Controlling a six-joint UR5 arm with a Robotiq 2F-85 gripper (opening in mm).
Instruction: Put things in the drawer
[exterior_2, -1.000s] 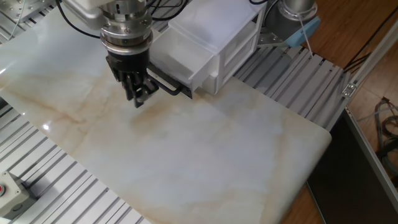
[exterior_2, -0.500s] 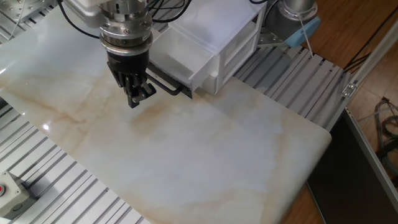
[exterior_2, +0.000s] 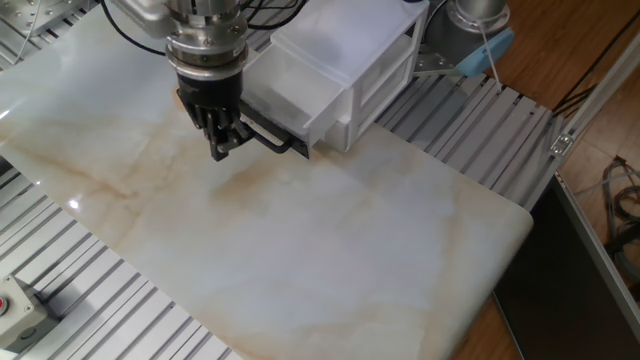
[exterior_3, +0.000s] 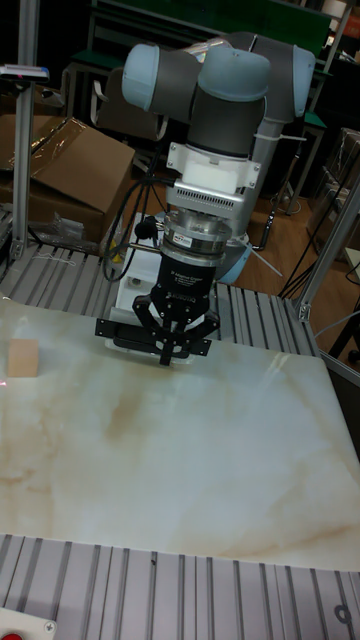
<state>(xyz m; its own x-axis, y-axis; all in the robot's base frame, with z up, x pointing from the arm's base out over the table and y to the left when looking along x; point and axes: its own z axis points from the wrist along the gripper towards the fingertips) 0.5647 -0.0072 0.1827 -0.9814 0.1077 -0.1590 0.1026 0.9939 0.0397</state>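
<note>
The small tan wooden cube (exterior_3: 22, 358) rests on the marble table near its left edge, far left of my gripper; the fixed view shows only a sliver of it behind my gripper. The white drawer (exterior_2: 292, 92) is pulled partway out of the white cabinet (exterior_2: 365, 55), and its long black bar handle (exterior_2: 272, 137) faces the table. My gripper (exterior_2: 221, 150) hangs just in front of the handle's left part, pointing down, well above the tabletop. In the tall fixed view my gripper (exterior_3: 168, 356) has its fingers drawn together with nothing between them, in front of the handle (exterior_3: 115, 328).
The marble tabletop (exterior_2: 330, 250) reaches forward and right from the cabinet, bordered by ribbed aluminium rails (exterior_2: 90, 290). A red button box (exterior_2: 12, 305) sits at the front left corner. Cardboard boxes (exterior_3: 70, 170) stand behind the table.
My gripper has shifted a little toward the cabinet. The drawer and its handle have stayed where they were.
</note>
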